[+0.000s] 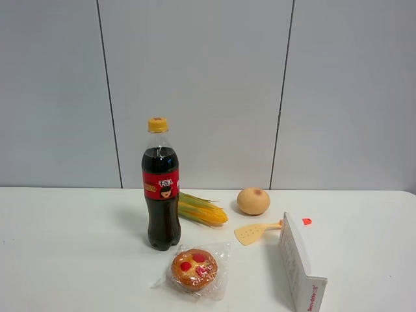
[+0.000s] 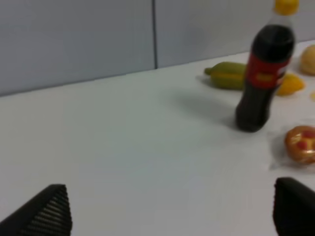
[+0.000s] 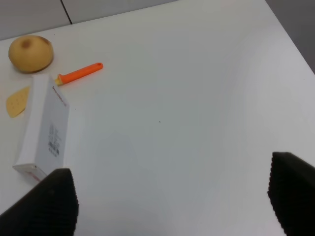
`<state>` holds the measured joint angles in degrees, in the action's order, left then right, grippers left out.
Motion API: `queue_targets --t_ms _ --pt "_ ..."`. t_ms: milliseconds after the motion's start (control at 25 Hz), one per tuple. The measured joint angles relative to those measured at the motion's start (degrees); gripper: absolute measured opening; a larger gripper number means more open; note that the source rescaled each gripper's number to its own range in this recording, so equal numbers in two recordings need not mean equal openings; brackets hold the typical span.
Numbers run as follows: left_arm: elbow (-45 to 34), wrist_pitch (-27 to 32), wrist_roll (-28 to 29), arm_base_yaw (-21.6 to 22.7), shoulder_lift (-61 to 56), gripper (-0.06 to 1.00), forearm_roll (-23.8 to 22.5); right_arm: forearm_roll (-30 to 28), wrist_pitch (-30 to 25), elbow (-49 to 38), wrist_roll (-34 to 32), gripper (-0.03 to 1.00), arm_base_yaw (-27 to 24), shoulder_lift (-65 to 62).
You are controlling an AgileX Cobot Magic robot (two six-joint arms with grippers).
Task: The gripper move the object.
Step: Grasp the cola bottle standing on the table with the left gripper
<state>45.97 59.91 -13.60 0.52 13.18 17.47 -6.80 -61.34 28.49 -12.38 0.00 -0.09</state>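
Observation:
A tall cola bottle (image 1: 160,188) with a yellow cap and red label stands upright on the white table (image 1: 71,247), left of centre. It also shows in the left wrist view (image 2: 261,78). My left gripper (image 2: 170,211) is open and empty, well short of the bottle, with only its two black fingertips (image 2: 47,211) showing. My right gripper (image 3: 172,196) is open and empty over bare table, far from the bottle. Neither gripper shows in the exterior high view.
A corn cob (image 1: 203,210) lies just behind the bottle. A wrapped round pastry (image 1: 194,269) lies in front of it. A round tan fruit (image 1: 253,201), a yellow spatula with an orange handle (image 1: 255,231) and a white box (image 1: 298,262) sit to the right.

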Motion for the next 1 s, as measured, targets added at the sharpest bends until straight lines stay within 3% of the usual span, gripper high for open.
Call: queue_targets --t_ms 200,400,600,1000 --pt "0.6 -5.1 -16.8 0.0 6.5 0.56 18.2 0.0 0.0 0.0 0.0 1.0 0.0 0.0" --pt "0.8 -11.8 -31.9 0.0 11.7 0.56 28.9 0.0 0.0 0.0 0.0 1.0 0.0 0.0" --pt "4.4 -12.5 -35.7 0.0 21.1 0.56 30.8 0.0 0.0 0.0 0.0 1.0 0.0 0.0" --pt "10.0 -11.7 -35.2 0.0 44.4 0.56 30.5 0.0 0.0 0.0 0.0 1.0 0.0 0.0"
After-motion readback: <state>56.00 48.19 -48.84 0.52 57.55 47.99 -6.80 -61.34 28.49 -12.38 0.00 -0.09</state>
